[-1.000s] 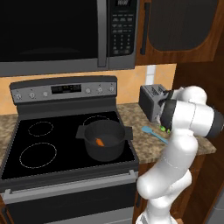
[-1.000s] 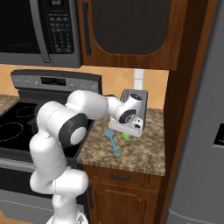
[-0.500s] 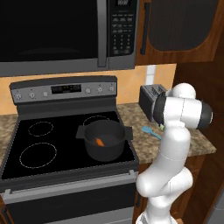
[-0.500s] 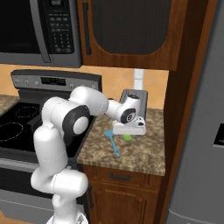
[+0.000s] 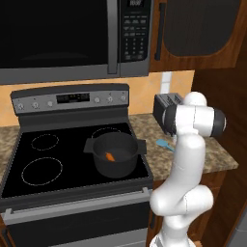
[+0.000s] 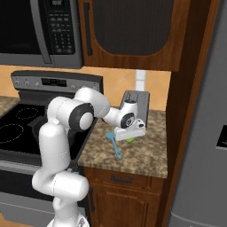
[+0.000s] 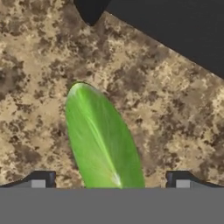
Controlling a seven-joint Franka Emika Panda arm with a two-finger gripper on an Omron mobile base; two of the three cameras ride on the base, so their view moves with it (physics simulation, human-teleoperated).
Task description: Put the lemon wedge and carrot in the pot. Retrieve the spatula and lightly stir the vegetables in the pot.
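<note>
I worked in a kitchen with a speckled brown stone bench [image 6: 133, 157], a black stove [image 5: 58, 169] under a dark microwave [image 5: 62, 38], wooden cabinets [image 6: 128, 33] above and one silver toaster [image 6: 136, 104] at the wall. My gripper [image 6: 129, 133] was low over the bench in front of the toaster, and its jaws stood wide apart on both sides of the one lemon wedge [image 7: 103, 140], which lay flat on the stone between them, not yet pinched. One spatula [image 6: 114, 144] lay just beside it on the bench, and one pot [image 5: 115, 153] stood on the stove with the one carrot [image 5: 110, 156] inside.
</note>
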